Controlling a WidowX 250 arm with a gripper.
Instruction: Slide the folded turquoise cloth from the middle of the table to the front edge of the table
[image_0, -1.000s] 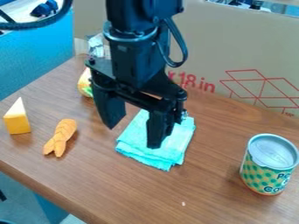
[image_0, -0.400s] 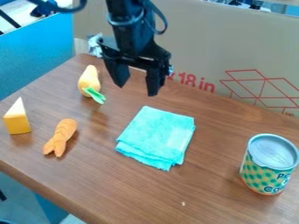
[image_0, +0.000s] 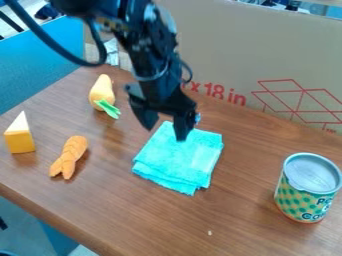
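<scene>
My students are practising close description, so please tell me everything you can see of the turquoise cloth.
The turquoise cloth looks like soft, fuzzy towelling. It is folded into a rough four-sided pad and lies flat on the brown wood-grained table. Stacked, slightly uneven layers show along its near edge, and a paler patch shows towards its right side. The gripper hangs with its fingers apart at the cloth's far end, overlapping it in view; whether they touch, I cannot tell.

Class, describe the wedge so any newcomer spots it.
On the table, look left in the picture from the cloth, past the orange toy, to the wedge. Unlike the rounded toy, it has flat sides, yellow below, white at its pointed top.
</scene>
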